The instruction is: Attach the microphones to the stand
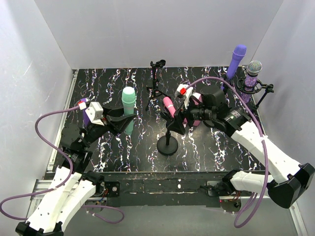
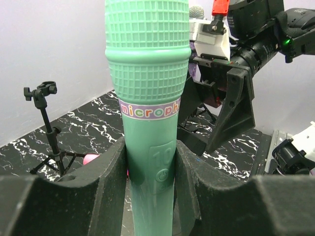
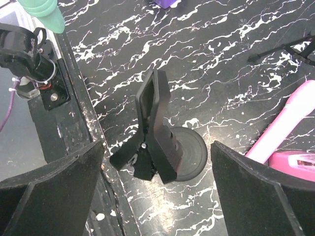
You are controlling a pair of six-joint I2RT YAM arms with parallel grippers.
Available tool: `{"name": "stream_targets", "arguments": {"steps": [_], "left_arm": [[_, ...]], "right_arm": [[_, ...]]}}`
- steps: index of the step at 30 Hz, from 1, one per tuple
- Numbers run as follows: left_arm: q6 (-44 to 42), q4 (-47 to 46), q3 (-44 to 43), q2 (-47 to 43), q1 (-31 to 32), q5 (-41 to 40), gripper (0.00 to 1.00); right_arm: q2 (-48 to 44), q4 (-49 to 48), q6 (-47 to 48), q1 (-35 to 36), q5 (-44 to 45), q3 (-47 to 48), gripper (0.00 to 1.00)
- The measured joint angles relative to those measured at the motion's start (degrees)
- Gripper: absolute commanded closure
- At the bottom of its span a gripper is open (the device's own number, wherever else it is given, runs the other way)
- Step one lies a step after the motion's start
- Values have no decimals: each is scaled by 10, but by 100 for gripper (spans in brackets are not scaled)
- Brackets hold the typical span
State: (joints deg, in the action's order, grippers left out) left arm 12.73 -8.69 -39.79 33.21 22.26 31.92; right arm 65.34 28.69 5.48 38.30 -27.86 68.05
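Observation:
My left gripper (image 1: pixel 127 117) is shut on the mint green microphone (image 1: pixel 129 103), holding it upright by the handle; the left wrist view shows it (image 2: pixel 147 98) clamped between both pads. My right gripper (image 1: pixel 181 119) is open and empty, its jaws spread above the black clip (image 3: pixel 155 130) of the round-base stand (image 1: pixel 168 146). The pink microphone (image 1: pixel 169 105) lies on the table beside it and also shows in the right wrist view (image 3: pixel 285 125). The plain purple microphone (image 1: pixel 236 60) and the glittery purple one (image 1: pixel 254 73) sit upright in holders at the back right.
A small black tripod stand (image 1: pixel 156 84) stands empty at the back centre. A pink wedge block (image 3: pixel 295 162) lies by the pink microphone. A purple wedge block (image 1: pixel 86 112) sits behind my left wrist. White walls enclose the marbled black table (image 1: pixel 113 83).

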Motion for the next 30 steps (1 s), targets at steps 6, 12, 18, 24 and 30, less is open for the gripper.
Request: {"name": "stream_targets", "arguments": {"steps": [6,12,18,24,30], "left_arm": [[4,-13,0,3,0,0,100],[4,-34,0,21,0,1,100],[13,-77,0,66,0,7,100],[30,-135,0,128,1,24,100],[40,-187,-7,195,28,42,100]], "right_arm": [[12,-30,-28,27,34,-4,9],[20,-34,-23,46,61,-12,25],[21,-33,-4,61,72,-21,70],[20,-32,22,61,76,-22,89],[19,-22,54,61,66,-22,93]]}}
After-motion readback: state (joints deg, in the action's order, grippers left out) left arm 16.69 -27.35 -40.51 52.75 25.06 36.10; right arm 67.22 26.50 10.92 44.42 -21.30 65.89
